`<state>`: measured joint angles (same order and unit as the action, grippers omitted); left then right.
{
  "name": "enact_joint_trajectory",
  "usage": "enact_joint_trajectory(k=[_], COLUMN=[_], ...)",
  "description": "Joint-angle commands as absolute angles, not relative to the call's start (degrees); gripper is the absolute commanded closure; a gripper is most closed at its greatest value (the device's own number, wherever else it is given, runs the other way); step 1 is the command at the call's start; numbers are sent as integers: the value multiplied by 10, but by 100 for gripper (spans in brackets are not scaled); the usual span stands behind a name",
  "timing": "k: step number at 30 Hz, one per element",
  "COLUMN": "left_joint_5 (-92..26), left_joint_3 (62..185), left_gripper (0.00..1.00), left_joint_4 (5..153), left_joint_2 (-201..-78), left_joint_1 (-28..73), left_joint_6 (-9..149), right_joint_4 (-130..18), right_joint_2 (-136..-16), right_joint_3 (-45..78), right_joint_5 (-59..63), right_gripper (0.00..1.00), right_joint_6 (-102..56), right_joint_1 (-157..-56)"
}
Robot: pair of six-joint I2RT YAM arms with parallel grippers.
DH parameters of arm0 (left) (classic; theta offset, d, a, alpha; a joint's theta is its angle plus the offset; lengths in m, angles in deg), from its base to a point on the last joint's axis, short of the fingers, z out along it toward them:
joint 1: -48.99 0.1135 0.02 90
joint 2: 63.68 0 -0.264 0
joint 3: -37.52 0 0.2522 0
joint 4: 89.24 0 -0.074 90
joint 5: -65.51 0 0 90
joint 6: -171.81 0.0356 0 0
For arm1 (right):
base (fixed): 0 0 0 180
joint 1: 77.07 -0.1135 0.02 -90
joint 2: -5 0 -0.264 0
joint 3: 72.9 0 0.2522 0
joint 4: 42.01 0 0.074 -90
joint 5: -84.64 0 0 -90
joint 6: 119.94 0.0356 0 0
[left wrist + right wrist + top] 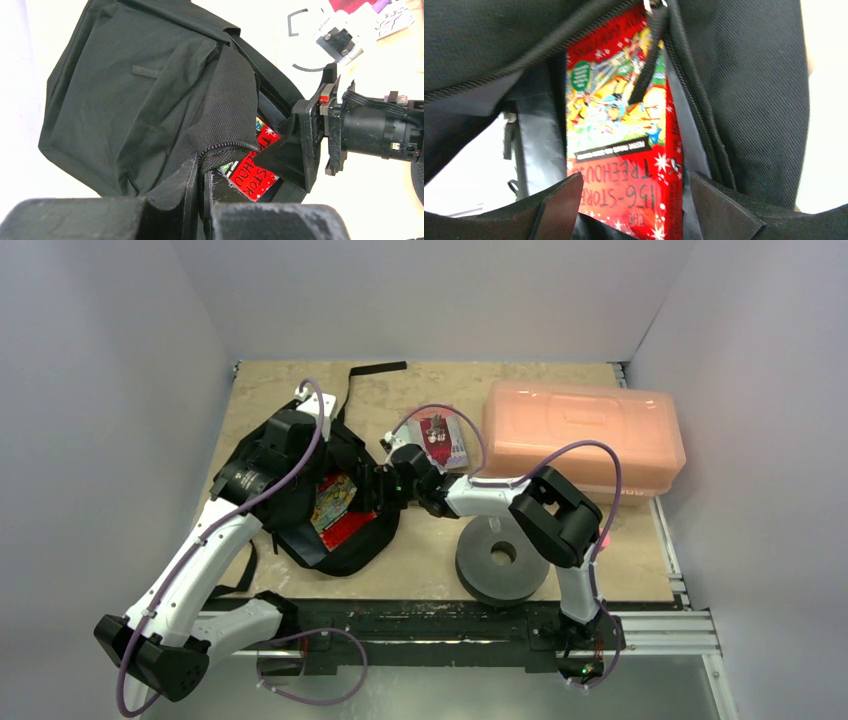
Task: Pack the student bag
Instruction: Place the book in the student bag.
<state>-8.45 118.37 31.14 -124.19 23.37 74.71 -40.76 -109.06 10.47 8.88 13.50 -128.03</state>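
Note:
The student bag (345,550) lies left of centre on the table, black and floppy, with its mouth held open. My left gripper (300,455) is shut on the bag's zipper edge (225,146) and lifts the flap (140,100). A red picture book (624,140) lies inside the opening, also visible from above (340,508) and in the left wrist view (252,175). My right gripper (639,205) is at the bag's mouth (378,490) and stands open. Its fingers (559,205) are spread to either side of the book's near end and do not clamp it.
A translucent orange lidded box (585,435) stands at the back right. A dark grey round spool (500,560) lies in front of it, under the right arm. A small printed booklet (442,440) rests between bag and box. A black strap (375,370) trails toward the back wall.

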Motion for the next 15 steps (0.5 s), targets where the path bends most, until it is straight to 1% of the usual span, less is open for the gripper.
enact_joint_trajectory(k=[1, 4, 7, 13, 15], left_joint_5=[-107, -115, -121, -119, -119], left_joint_3=[1195, 1197, 1197, 1197, 1197], left_gripper=[100, 100, 100, 100, 100], left_joint_4=[351, 349, 350, 348, 348], left_joint_2=[-1237, -1238, -1240, -1246, -1246], left_joint_1=[234, 234, 235, 234, 234], left_joint_6=[731, 729, 727, 728, 729], right_joint_4=[-474, -438, -409, -369, -355], right_joint_2=[-1073, -1077, -1096, -1105, -1110], right_joint_3=[96, 74, 82, 96, 104], right_joint_5=[49, 74, 81, 44, 47], right_gripper=[17, 18, 24, 59, 78], right_joint_6=[117, 123, 121, 95, 83], right_joint_1=[-1282, -1287, -1300, -1302, -1302])
